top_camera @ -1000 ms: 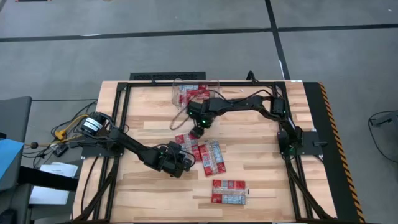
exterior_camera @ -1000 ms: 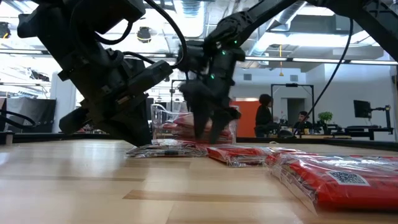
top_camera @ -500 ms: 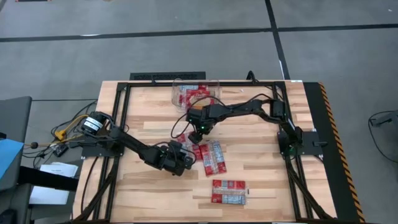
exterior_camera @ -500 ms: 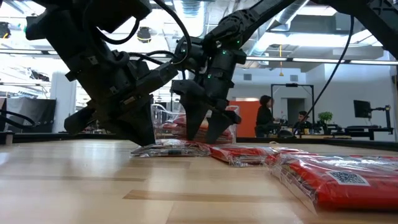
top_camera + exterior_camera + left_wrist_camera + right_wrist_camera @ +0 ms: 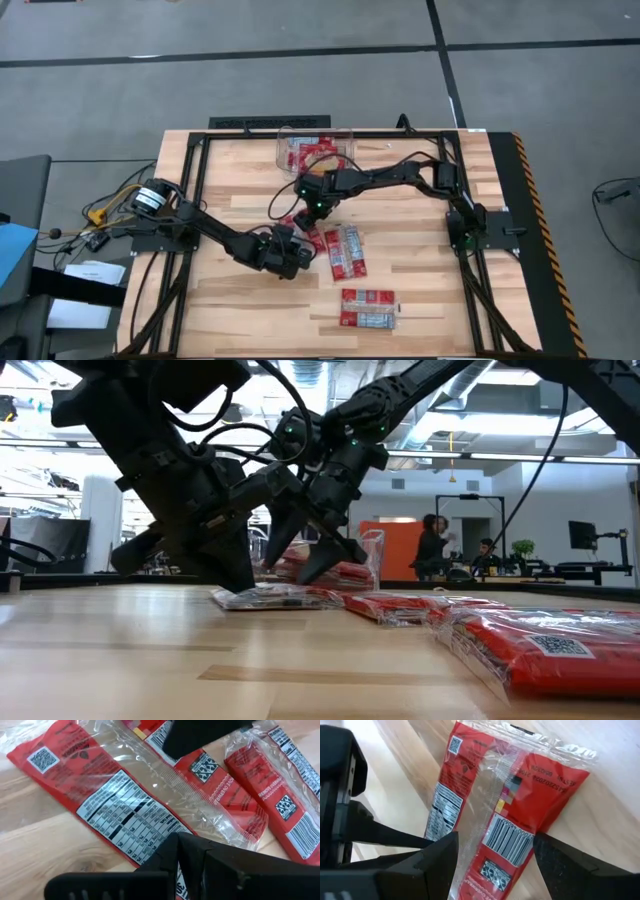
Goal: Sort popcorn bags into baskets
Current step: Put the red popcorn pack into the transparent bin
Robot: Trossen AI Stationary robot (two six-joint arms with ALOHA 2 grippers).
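From above, the right gripper (image 5: pixel 309 211) hung over the far end of a cluster of popcorn bags (image 5: pixel 341 250) at mid-table, while the left gripper (image 5: pixel 291 253) rested low just beside that cluster; the clear basket (image 5: pixel 284 152) sat at the far edge with red packets already inside, and one more bag (image 5: pixel 368 308) lay apart toward the front. At table height, the right gripper (image 5: pixel 322 550) tilted down with its fingers spread above a flat packet (image 5: pixel 270 597), the left arm's dark bulk just beside it. The left wrist camera showed that arm's fingers (image 5: pixel 186 851) pressed together, empty, touching the label side of a bag (image 5: pixel 107 805). The right wrist camera showed its fingers (image 5: pixel 436 857) apart, straddling a bag (image 5: pixel 505 810) on the wood without gripping it. The pick probably called for lowering until both fingertips bracketed the packet's edges, closing on the packet body rather than the loose wrap, and minding the left arm close by.
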